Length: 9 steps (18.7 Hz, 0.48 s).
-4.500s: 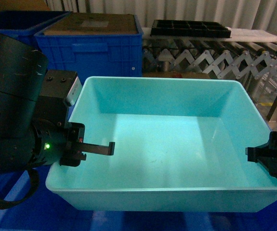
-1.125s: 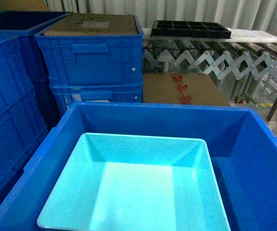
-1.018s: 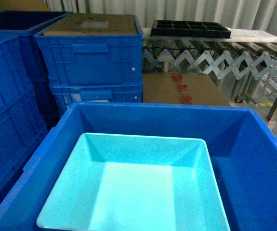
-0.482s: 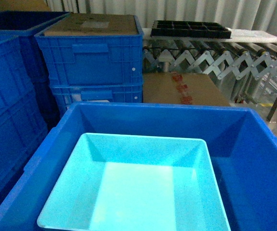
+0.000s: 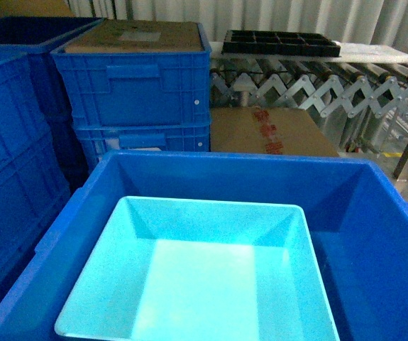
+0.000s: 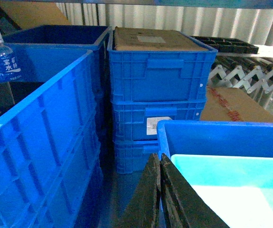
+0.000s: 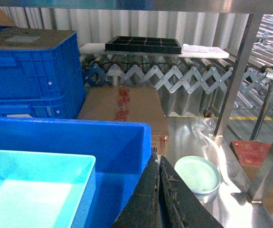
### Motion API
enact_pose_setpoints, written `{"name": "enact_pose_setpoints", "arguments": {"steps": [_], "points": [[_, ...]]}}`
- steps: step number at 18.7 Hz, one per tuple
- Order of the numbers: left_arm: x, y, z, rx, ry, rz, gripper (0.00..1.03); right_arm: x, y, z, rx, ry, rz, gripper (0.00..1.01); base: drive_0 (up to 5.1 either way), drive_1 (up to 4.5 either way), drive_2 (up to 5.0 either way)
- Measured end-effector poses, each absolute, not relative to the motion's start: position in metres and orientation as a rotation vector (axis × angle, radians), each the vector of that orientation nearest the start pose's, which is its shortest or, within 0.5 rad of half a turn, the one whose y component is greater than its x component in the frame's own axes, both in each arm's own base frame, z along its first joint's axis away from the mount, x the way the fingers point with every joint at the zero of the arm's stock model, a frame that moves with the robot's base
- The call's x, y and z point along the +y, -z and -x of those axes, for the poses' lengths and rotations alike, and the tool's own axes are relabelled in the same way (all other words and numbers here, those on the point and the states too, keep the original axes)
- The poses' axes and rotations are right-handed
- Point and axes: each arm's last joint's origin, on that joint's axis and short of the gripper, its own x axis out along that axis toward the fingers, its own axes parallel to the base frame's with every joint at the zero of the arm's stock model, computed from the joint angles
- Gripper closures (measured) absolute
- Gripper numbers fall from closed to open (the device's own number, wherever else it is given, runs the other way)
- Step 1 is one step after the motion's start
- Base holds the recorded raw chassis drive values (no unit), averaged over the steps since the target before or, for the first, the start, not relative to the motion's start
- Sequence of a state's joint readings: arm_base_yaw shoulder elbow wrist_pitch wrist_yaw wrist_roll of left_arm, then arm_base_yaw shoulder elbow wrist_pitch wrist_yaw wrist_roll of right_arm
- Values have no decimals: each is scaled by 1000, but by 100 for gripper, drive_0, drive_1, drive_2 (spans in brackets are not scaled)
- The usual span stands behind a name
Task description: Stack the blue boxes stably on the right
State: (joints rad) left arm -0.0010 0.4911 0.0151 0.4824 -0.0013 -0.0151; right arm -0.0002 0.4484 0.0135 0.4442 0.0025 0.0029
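One light turquoise blue box point(image 5: 204, 284) sits inside a large dark blue crate point(image 5: 374, 213), against the crate's left side, and the box is empty. Neither gripper shows in the head view. In the left wrist view my left gripper point(image 6: 159, 156) is shut and empty, and it hangs by the crate's left corner, with the box point(image 6: 231, 190) to its right. In the right wrist view my right gripper point(image 7: 157, 159) is shut and empty over the crate's right wall point(image 7: 103, 142). There the box point(image 7: 32, 190) lies to the gripper's left.
Stacked dark blue ribbed crates point(image 5: 136, 85) stand behind and to the left, and the top one holds cardboard. A cardboard carton point(image 5: 271, 131) and a roller conveyor point(image 5: 317, 85) with a black tray point(image 5: 280, 41) are behind. A pale green plate point(image 7: 197, 174) lies on the metal surface at right.
Over 4.5 s both grippers have let go of the turquoise box's rims and left the head view. The box now rests lower, in the dark crate. The last second shows no movement.
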Motion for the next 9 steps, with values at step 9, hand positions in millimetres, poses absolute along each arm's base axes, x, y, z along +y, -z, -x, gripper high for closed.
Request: {"name": "enact_pose_setpoints", "arguments": {"steps": [9], "points": [[0, -172, -113, -17, 0, 15, 101, 0, -171, -112, -15, 3, -3, 99, 0, 0, 0]]}}
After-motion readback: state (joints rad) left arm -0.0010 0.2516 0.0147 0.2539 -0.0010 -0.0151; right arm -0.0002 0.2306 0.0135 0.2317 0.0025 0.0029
